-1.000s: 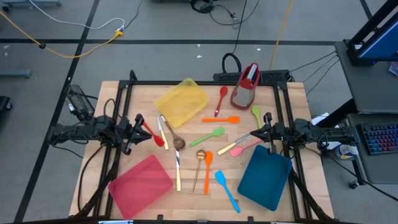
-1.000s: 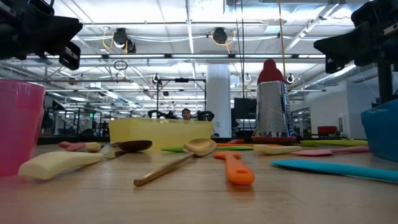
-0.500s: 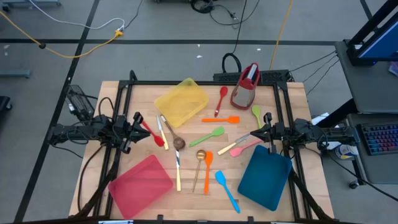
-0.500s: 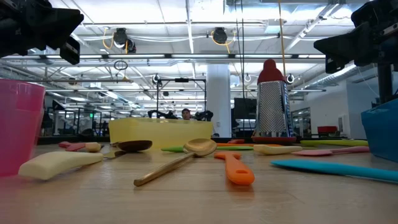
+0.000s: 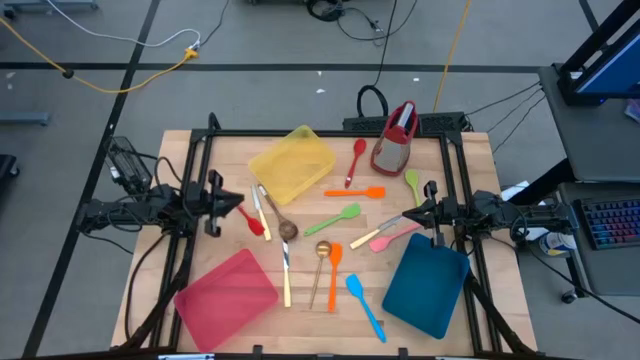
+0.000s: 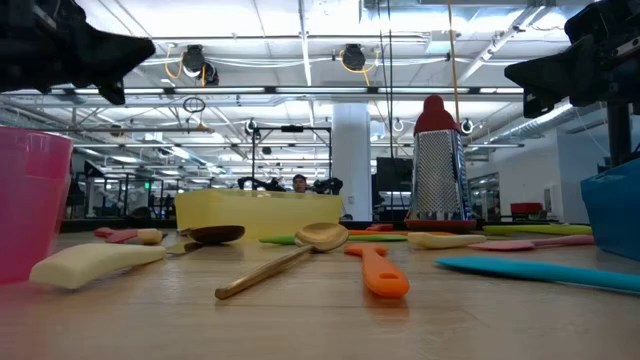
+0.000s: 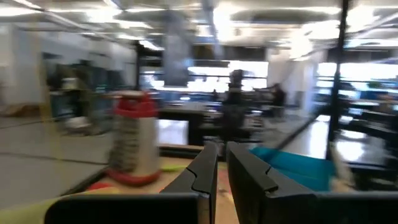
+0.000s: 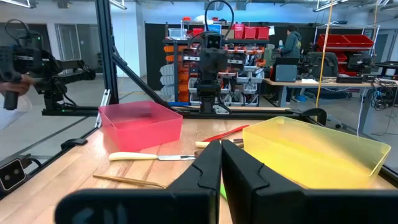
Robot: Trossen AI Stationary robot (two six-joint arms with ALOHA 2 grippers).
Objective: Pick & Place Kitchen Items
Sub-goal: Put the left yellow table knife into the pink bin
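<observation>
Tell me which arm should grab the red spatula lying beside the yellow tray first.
Left, probably. The left gripper hangs right beside the red spatula, empty. The right gripper waits across the table, by the blue tray.

You find no legible text, label, brand, number or sign on anything in these views; nothing here for you to record.

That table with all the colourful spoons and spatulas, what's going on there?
Nothing is being handled at this moment. The left gripper hangs near the red spatula at the table's left side, holding nothing. The right gripper, shut and empty, waits by the pink spatula. The utensils lie loose on the wood between the yellow tray, pink-red tray and blue tray; none sits in a tray.
</observation>
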